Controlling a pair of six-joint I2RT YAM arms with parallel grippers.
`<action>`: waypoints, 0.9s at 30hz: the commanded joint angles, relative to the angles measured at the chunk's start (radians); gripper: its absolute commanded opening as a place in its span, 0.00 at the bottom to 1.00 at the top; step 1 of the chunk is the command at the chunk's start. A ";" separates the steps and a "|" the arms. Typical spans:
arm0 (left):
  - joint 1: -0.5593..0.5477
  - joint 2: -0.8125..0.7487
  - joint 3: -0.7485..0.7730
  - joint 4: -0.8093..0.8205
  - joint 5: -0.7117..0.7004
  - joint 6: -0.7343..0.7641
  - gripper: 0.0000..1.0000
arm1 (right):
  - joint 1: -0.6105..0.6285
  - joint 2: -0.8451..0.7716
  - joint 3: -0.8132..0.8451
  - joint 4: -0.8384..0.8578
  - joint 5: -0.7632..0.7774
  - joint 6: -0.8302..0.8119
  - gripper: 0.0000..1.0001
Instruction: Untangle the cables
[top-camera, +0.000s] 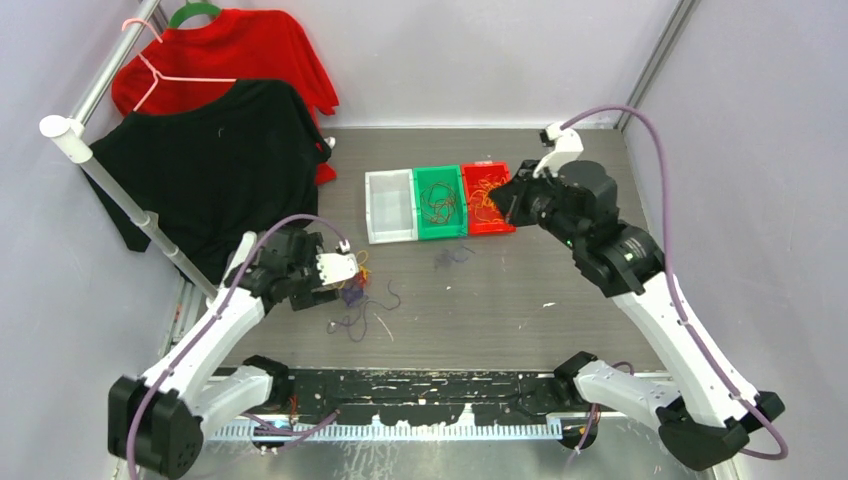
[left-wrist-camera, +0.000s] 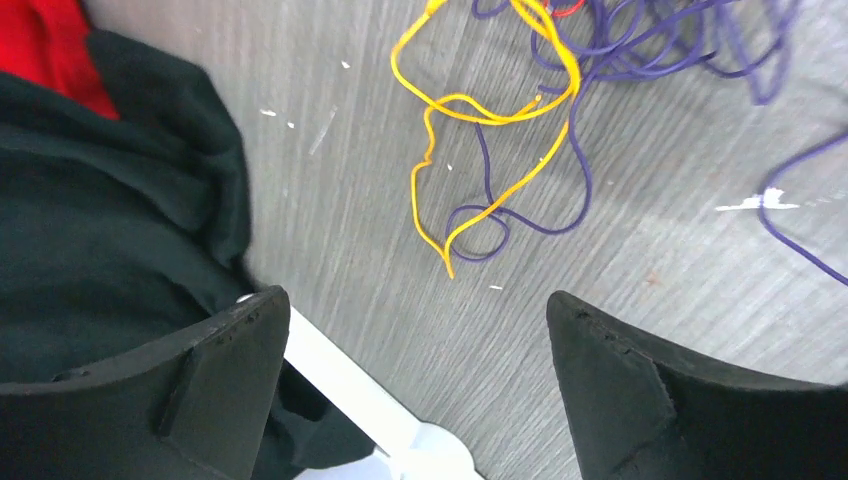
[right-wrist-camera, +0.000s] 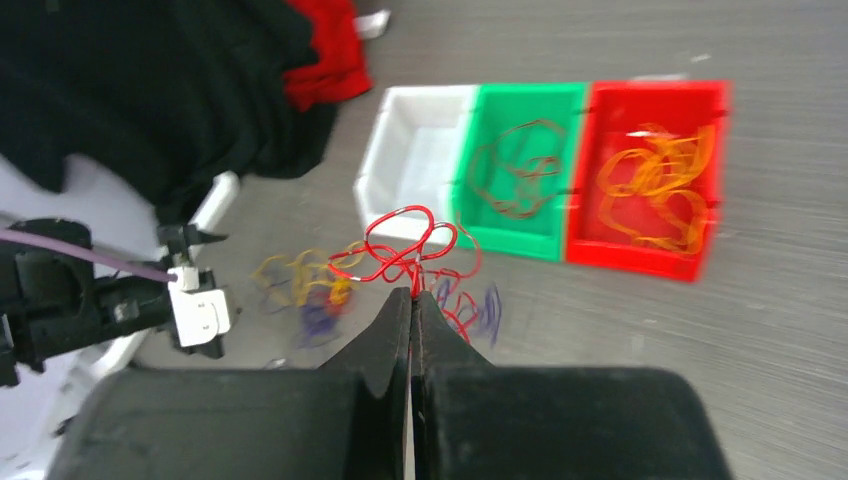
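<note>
Left claw (left-wrist-camera: 415, 298), spread wide, could scoop two strands together, since a thin yellow wire (left-wrist-camera: 470, 110) and a thin purple wire (left-wrist-camera: 560, 190) lie crossed on the grey table (left-wrist-camera: 330, 200) just ahead of it; right claw (right-wrist-camera: 412, 295), pinched on a looping thin red wire (right-wrist-camera: 400, 245) beyond its tips, might lose it.

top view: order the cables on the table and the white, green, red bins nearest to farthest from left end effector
1. Cables, right beside the left end effector.
2. White bin, row's left end.
3. Green bin, middle.
4. Red bin, right end.
</note>
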 joint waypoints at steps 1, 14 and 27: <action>0.002 -0.099 0.105 -0.301 0.171 -0.037 1.00 | 0.000 0.035 -0.032 0.221 -0.282 0.178 0.01; 0.002 -0.052 0.532 -0.367 0.505 -0.397 1.00 | 0.000 0.176 -0.033 0.541 -0.527 0.414 0.01; 0.003 0.180 0.736 -0.135 0.945 -0.673 1.00 | 0.000 0.236 0.021 0.764 -0.673 0.611 0.01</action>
